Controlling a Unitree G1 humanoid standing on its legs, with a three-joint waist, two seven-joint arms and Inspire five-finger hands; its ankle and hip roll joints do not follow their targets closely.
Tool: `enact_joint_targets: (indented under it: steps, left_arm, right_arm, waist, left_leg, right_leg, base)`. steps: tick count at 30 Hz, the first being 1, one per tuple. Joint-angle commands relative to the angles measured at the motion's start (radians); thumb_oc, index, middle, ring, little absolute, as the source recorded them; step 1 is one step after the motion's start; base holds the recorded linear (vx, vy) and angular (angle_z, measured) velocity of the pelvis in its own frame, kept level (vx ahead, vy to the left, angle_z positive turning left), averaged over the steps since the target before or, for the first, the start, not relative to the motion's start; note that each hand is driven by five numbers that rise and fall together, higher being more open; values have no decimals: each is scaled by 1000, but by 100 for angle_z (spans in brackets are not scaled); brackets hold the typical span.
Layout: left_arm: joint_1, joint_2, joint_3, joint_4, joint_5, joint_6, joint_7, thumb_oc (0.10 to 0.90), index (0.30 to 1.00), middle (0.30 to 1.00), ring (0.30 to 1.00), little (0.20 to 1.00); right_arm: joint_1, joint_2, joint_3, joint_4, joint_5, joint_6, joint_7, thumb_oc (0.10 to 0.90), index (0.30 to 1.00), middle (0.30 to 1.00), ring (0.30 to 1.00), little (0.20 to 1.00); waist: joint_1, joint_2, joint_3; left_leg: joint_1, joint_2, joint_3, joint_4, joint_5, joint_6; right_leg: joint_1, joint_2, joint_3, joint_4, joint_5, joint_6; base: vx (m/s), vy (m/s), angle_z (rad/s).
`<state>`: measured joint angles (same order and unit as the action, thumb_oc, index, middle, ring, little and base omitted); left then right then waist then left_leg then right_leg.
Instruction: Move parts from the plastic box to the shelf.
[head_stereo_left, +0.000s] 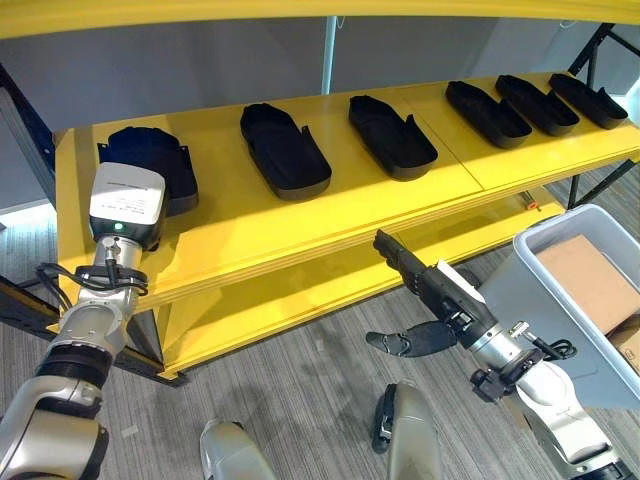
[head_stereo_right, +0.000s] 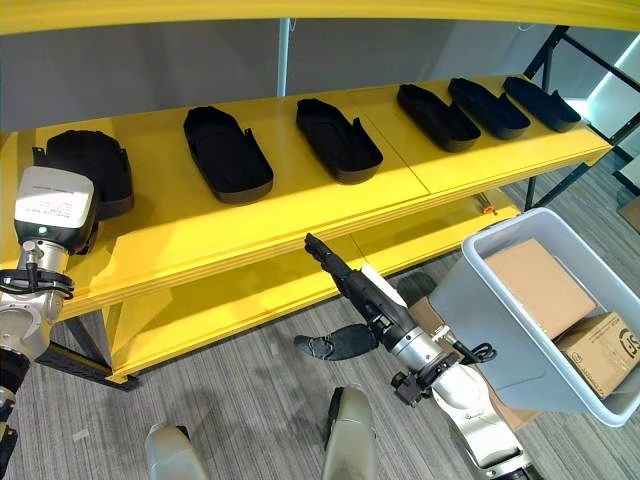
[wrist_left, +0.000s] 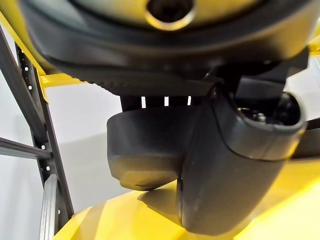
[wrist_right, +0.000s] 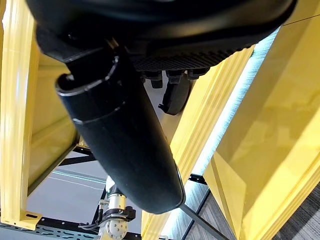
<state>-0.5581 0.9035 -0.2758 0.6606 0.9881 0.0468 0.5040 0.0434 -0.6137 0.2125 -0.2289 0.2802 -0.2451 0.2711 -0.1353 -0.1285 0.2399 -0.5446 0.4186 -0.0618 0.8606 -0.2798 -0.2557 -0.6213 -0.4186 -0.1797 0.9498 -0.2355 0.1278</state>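
Reaching: right hand (head_stereo_left: 440, 285) held flat, fingers straight and empty, just before the shelf (head_stereo_left: 300, 225) edge, ready for another part.
Left hand (wrist_left: 210, 165): at the shelf's far-left part (head_stereo_left: 150, 160); grip unclear.

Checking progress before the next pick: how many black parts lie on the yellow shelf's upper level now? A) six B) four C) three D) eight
A: six black parts lie in a row along the yellow shelf, the leftmost beside the left hand.
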Motion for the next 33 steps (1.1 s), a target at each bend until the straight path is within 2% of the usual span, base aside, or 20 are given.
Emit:
enact_joint_targets:
  steps: [1, 12, 13, 14, 16, 19, 22, 33]
  left_arm:
    - [-20, 63, 34, -12, -18, 45, 30, 400, 300, 300, 300, 300]
    - [-99, 37, -42, 69, -57, 40, -15, 404, 305, 305, 305, 305]
    - [-103, 36, -42, 63, -60, 40, -28, 778, 830, 830, 830, 830]
    - [-103, 36, -42, 62, -60, 40, -30, 900, 1000, 1000, 1000, 1000]
    - [-100, 28, -41, 52, -65, 34, -33, 900, 1000, 1000, 1000, 1000]
    - [-65, 3, 9, -17, -103, 30, -108, 900, 1000, 1000, 1000, 1000]
    - [-22, -19, 75, -95, -139, 19, -132, 900, 1000, 1000, 1000, 1000]
    - [12, -15, 140, -144, -176, 18, -184, 900, 1000, 1000, 1000, 1000]
  right_arm:
    - [-51, -12, -88, -92, 74, -116, -21, 900, 1000, 1000, 1000, 1000]
    - [-61, -25, -88, -88, 60, -114, -31, 900, 1000, 1000, 1000, 1000]
    - [-60, -25, -91, -88, 60, -112, -30, 900, 1000, 1000, 1000, 1000]
    - [-60, -25, -92, -88, 60, -112, -30, 900, 1000, 1000, 1000, 1000]
    - [-59, -22, -90, -85, 61, -109, -29, 900, 1000, 1000, 1000, 1000]
    - [-46, -13, -113, -88, 45, -93, -25, 900, 1000, 1000, 1000, 1000]
    - [-34, 5, -131, -89, 35, -78, -22, 900, 1000, 1000, 1000, 1000]
    - [-17, 16, -144, -90, 28, -53, -6, 900, 1000, 1000, 1000, 1000]
  waist:
    - [5, 17, -57]
    - [-5, 15, -44]
    - [-3, 14, -42]
    - [-3, 14, -42]
    - [-3, 14, -40]
    - [7, 13, -32]
    - [15, 13, -28]
    - [21, 18, -22]
  left_leg:
    - [0, -17, 3, -69, 67, 66]
    - [-6, -11, 1, -62, 70, 64]
    - [-8, -12, -2, -59, 69, 65]
    - [-9, -12, -2, -58, 68, 65]
    - [-10, -12, -2, -54, 66, 66]
    - [-7, -12, -4, -52, 58, 64]
    - [-10, -15, -6, -58, 64, 65]
    - [-12, -14, -10, -51, 55, 65]
  right_leg:
    - [56, -16, 53, -57, -40, 31]
    - [39, -10, 63, -48, -40, 31]
    - [37, -10, 64, -46, -41, 31]
    - [36, -10, 65, -45, -41, 31]
    - [35, -11, 66, -41, -43, 30]
    - [41, -11, 66, -31, -57, 30]
    - [43, -12, 61, -33, -55, 26]
    - [45, -14, 56, -28, -63, 27]
  base:
    - [0, 0, 0]
    - [3, 1, 1]
    - [0, 0, 0]
    - [1, -2, -6]
    - [7, -6, -5]
    - [21, -12, 0]
    - [-2, -4, 1]
    - [1, -3, 1]
